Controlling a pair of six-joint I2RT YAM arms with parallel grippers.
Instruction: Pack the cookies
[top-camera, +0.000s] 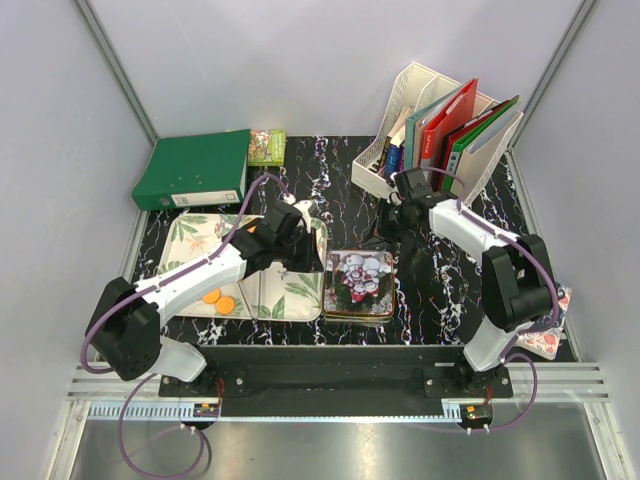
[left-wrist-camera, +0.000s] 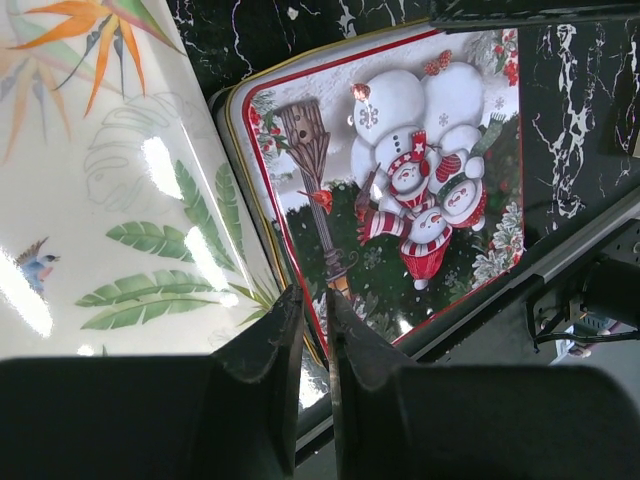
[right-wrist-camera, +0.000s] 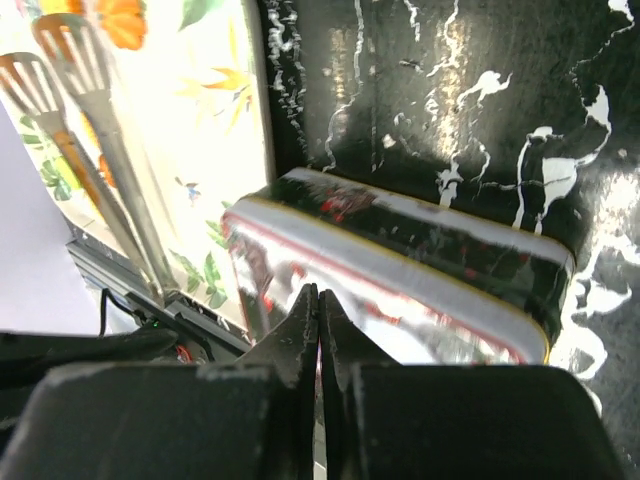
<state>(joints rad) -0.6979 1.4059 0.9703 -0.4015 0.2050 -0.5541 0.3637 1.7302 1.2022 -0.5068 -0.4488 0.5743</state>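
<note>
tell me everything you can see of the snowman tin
The tin is a squarish box with rounded corners, glossy metal by its look. Its lid, shut, shows snowmen in red hats and scarves on dark green, framed in red with a gold rim. It lies flat on the black marbled table, close beside the right edge of the floral tray; whether they touch is unclear. No jaws hold it.

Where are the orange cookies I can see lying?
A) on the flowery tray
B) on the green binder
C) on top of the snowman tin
A: the orange cookies lie on the flowery tray, left of the tin.
</note>
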